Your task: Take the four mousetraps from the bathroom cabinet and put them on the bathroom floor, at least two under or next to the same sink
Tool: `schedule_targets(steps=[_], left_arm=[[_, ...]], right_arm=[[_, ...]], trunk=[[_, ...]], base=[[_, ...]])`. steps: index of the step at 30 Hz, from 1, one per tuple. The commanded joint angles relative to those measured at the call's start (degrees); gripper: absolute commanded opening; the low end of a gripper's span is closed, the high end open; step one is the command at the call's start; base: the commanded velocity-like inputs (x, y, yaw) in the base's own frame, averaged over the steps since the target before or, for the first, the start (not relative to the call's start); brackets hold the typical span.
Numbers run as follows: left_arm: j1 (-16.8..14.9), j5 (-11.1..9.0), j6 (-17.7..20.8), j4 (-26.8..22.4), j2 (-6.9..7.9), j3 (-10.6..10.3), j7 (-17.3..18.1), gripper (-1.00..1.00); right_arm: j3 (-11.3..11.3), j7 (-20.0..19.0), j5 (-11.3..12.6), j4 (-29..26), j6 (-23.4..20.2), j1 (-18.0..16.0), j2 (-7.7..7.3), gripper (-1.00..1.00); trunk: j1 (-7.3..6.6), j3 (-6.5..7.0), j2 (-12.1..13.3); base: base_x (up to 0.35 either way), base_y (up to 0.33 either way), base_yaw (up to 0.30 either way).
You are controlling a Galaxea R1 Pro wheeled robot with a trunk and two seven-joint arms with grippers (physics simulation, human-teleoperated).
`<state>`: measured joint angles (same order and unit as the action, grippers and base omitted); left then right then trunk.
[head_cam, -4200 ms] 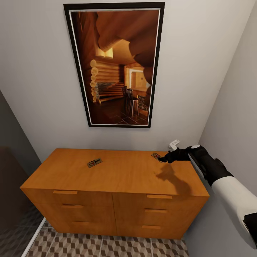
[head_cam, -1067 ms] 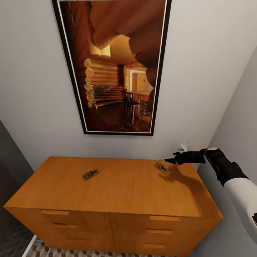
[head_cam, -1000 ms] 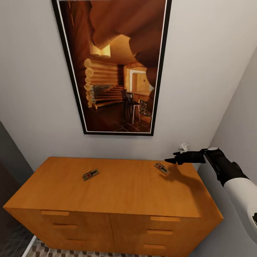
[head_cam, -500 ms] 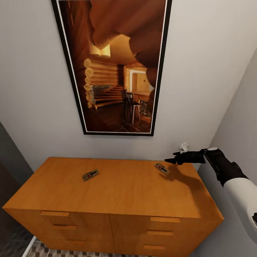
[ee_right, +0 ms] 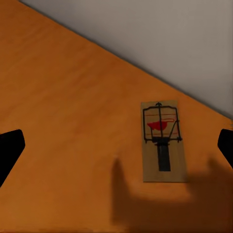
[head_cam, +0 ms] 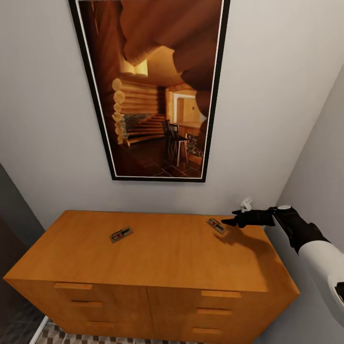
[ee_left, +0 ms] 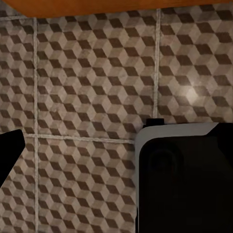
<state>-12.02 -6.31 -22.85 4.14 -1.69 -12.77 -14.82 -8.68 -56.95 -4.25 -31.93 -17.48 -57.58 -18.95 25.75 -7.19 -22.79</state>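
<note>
While the cabinet (head_cam: 157, 253) stands against the grey wall with all drawer fronts flush, two mousetraps lie flat on its top: the left mousetrap (head_cam: 121, 234) near the middle-left, and the right mousetrap (head_cam: 217, 225) near the back right corner. The drawers' contents cannot be seen.

Compared with half a second ago, the right gripper (head_cam: 234, 221) has dropped lower and now hangs just beside the right mousetrap, not touching it. In the right wrist view its fingers (ee_right: 9, 150) sit wide apart at the frame edges, with the mousetrap (ee_right: 163, 141) between them and the gripper's shadow falling beside its near end. Both mousetraps have kept their places.

The cabinet is smooth orange-brown wood with slim bar handles. Each mousetrap is a flat rectangular board with a red mark and dark wire parts. The bathroom floor (ee_left: 87, 87) shows cube-patterned tiles with pale grout. The left gripper's state cannot be told.
</note>
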Motion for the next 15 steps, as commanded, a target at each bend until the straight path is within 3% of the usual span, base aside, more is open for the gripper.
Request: schedule_targets(steps=[1,15], left_arm=[[-0.1,-0.6,-0.4,0.3,-0.05,-0.5,0.0,1.00],[-0.1,-0.6,-0.1,0.3,-0.05,-0.5,-0.1,1.00]], right_arm=[[-0.1,-0.2,-0.1,0.4,-0.2,0.0,-0.04,1.00],[0.1,-0.3,0.1,3.0,3.8,0.0,-0.21,1.00]], trunk=[[0.04,-0.13,-0.1],[0.04,-0.13,-0.1]], base=[[0.000,0.000,0.000],[0.000,0.000,0.000]])
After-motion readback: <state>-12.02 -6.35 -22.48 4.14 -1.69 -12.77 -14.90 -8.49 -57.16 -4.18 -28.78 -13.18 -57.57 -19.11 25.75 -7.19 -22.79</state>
